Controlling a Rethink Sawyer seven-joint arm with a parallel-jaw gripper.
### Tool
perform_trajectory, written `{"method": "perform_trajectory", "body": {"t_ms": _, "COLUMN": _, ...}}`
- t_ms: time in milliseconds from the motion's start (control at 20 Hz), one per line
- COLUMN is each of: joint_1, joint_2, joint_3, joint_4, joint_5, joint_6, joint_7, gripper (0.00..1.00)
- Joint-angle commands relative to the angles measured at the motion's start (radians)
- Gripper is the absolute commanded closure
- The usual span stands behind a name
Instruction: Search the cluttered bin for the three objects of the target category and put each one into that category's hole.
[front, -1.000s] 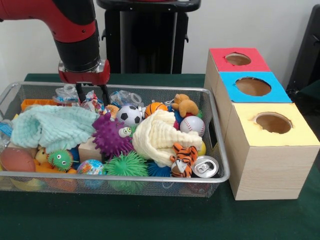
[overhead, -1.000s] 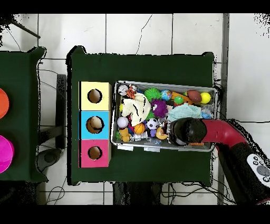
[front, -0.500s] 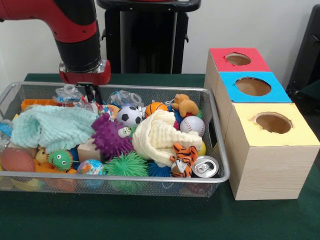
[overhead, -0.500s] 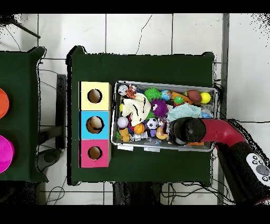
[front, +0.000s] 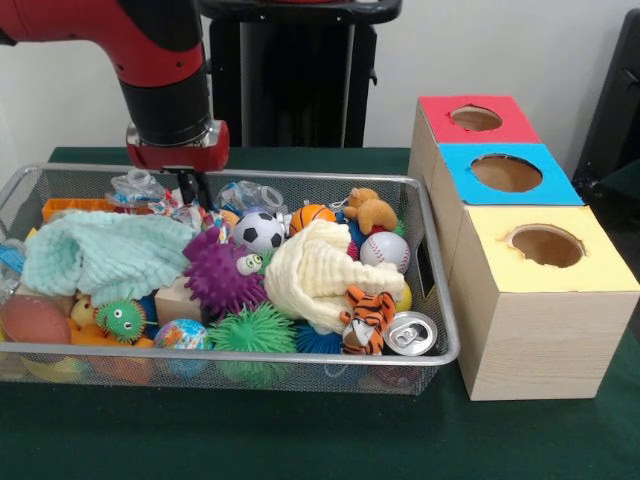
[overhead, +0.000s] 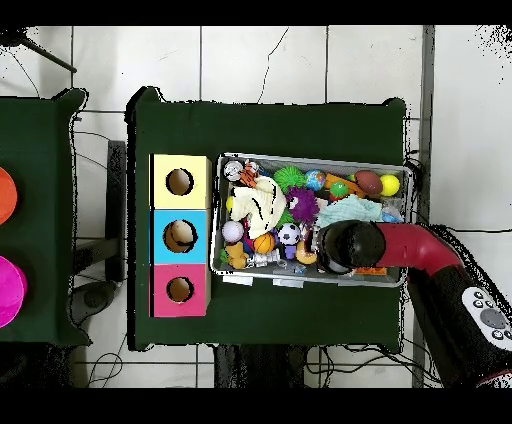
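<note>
A wire basket (front: 441, 300) holds a jumble of toys: a soccer ball (front: 260, 230), a small basketball (front: 311, 215), a baseball (front: 385, 250), a purple spiky ball (front: 222, 272), a teddy bear (front: 370, 210) and a tiger (front: 365, 318). My gripper (front: 190, 186) hangs at the basket's back left, just above some crinkly plastic packets (front: 193, 212). Its fingers are shut together; whether they pinch anything is hidden. In the overhead view the arm (overhead: 350, 247) covers the gripper. To the right stand the red box (front: 475, 118), blue box (front: 507, 172) and yellow box (front: 547, 245), each with a round hole.
A mint cloth (front: 105, 253) and a cream cloth (front: 315, 270) cover part of the pile. A drink can (front: 411, 333) lies at the basket's front right corner, beside the toy tiger. Green cloth covers the table (front: 300, 440).
The fingers stood apart among the packets a second ago and have since shut. The gripper has drifted a little to the right in the front view.
</note>
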Motion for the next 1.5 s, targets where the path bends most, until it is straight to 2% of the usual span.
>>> {"method": "perform_trajectory", "body": {"t_ms": 50, "joint_1": 0.012, "joint_2": 0.034, "joint_3": 0.047, "joint_4": -0.072, "joint_5": -0.064, "joint_6": 0.071, "joint_7": -0.255, "gripper": 1.00}}
{"method": "perform_trajectory", "body": {"t_ms": 650, "joint_1": 0.010, "joint_2": 0.021, "joint_3": 0.050, "joint_4": -0.057, "joint_5": -0.048, "joint_6": 0.084, "joint_7": -0.249, "gripper": 1.00}}
{"method": "perform_trajectory", "body": {"t_ms": 1100, "joint_1": 0.028, "joint_2": -0.103, "joint_3": 0.070, "joint_4": -0.003, "joint_5": 0.035, "joint_6": 0.185, "joint_7": -0.216, "gripper": 1.00}}
{"method": "perform_trajectory", "body": {"t_ms": 1500, "joint_1": 0.045, "joint_2": -0.213, "joint_3": 0.089, "joint_4": 0.004, "joint_5": 0.124, "joint_6": 0.345, "joint_7": -0.205, "gripper": 1.00}}
